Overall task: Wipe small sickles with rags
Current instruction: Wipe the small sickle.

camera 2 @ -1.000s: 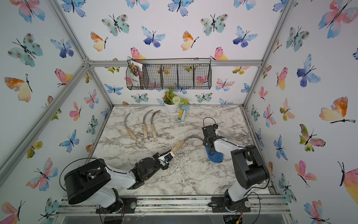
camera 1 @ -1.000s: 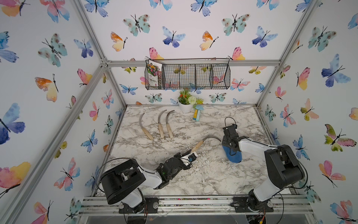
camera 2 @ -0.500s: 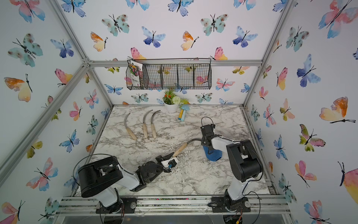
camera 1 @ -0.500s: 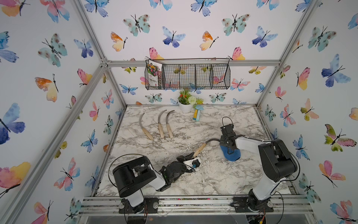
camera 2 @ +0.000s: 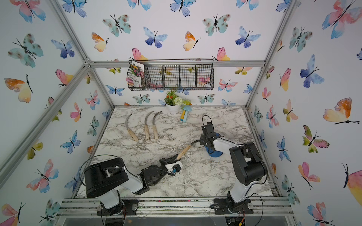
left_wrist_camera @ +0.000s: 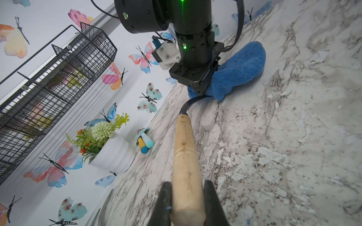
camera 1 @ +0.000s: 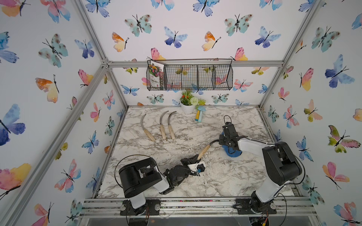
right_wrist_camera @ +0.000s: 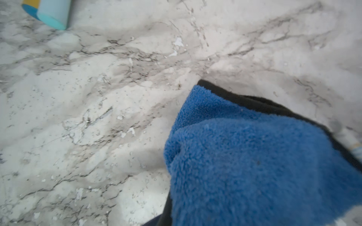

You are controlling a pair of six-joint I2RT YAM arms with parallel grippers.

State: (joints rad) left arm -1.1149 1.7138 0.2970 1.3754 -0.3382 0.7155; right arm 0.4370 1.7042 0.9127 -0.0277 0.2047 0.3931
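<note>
One sickle [camera 1: 203, 151] slants across mid-bench. Its wooden handle end is pinched in the left gripper [left_wrist_camera: 187, 195], and its dark blade curves into the blue rag [camera 1: 233, 154]. The rag is bunched at the blade, nearer the right edge, with the right gripper [left_wrist_camera: 197, 86] pressed together on it. Toward the far left corner three other sickles [camera 1: 162, 127] lie side by side.

Left arm [camera 1: 137, 174], right arm [camera 1: 252, 145]: black housings, white links, black cables [left_wrist_camera: 240, 23]; left tool [left_wrist_camera: 187, 197] black; green wrist LEDs [left_wrist_camera: 184, 47].
</note>
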